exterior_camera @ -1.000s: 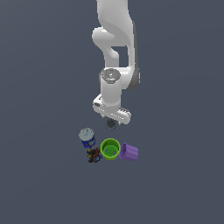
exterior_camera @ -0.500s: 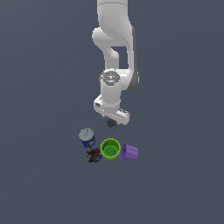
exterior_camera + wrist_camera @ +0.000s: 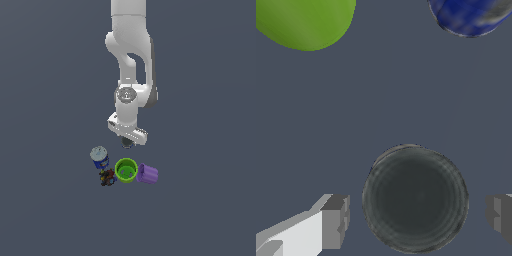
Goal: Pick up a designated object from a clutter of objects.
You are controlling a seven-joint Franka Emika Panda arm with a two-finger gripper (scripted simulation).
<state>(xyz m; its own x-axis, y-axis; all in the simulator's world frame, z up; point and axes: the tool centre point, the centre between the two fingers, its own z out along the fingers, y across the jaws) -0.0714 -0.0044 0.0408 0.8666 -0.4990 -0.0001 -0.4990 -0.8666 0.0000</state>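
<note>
The designated object (image 3: 415, 199), a short dark grey-black round cylinder, stands on the floor between my two fingers, seen from above in the wrist view. My gripper (image 3: 416, 218) is open, and there is a gap between the cylinder and each fingertip (image 3: 334, 221). In the exterior view the gripper (image 3: 128, 140) hangs low over the cylinder (image 3: 128, 144), which shows only as a dark spot under the hand. The clutter lies just in front: a green cup (image 3: 126, 170), a blue can (image 3: 99, 157), a purple cup (image 3: 147, 173) and a tiny dark multicoloured piece (image 3: 107, 177).
In the wrist view the green cup (image 3: 303, 22) and the blue can (image 3: 471, 16) show at the picture's edge, well apart from the cylinder. The purple cup lies on its side against the green cup. The grey floor (image 3: 200, 210) extends all around.
The hand has barely shifted over the cylinder. The cups, the can and the small piece have not moved.
</note>
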